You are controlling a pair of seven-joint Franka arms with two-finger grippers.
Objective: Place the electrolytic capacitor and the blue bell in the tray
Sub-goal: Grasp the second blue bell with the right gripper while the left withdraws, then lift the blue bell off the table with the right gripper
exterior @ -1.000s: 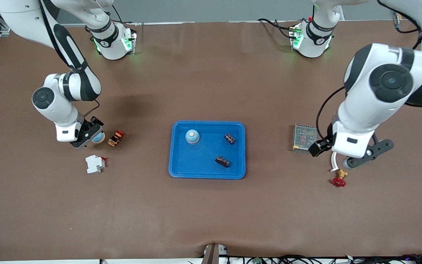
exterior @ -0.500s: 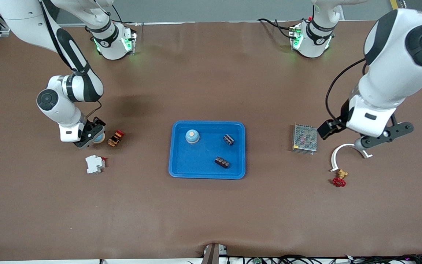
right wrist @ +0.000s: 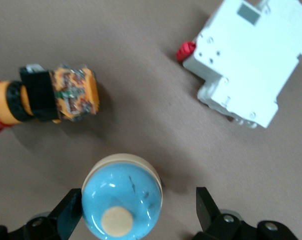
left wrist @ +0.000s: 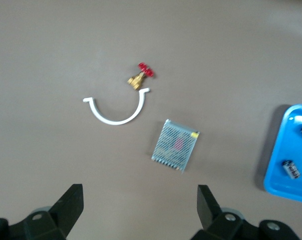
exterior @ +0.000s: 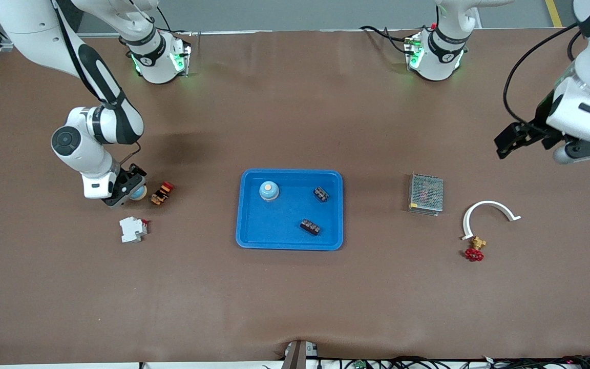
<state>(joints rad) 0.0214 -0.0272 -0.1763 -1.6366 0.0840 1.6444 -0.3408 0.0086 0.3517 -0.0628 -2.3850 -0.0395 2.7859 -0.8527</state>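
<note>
The blue tray [exterior: 254, 225] lies mid-table. In it stand a blue bell [exterior: 269, 190] and two dark electrolytic capacitors [exterior: 320, 194] [exterior: 310, 226]. A second blue bell [exterior: 140, 193] sits on the table toward the right arm's end. My right gripper [exterior: 125, 188] is low around it, open. In the right wrist view this bell [right wrist: 121, 196] sits between the fingers, close against one, with a gap to the other finger [right wrist: 207, 210]. My left gripper [exterior: 587, 148] hangs open and empty, high over the table at the left arm's end; its own view [left wrist: 139, 207] shows only table between the fingers.
An orange-and-red push button [exterior: 162, 192] lies beside the outer bell, and a white circuit breaker [exterior: 133, 229] lies nearer the front camera. Toward the left arm's end lie a mesh-covered power supply [exterior: 426, 193], a white curved clip [exterior: 484, 207] and a red-handled valve [exterior: 474, 251].
The left arm has risen and swung away from over the white clip toward the table's end. The right gripper has settled slightly around the outer bell.
</note>
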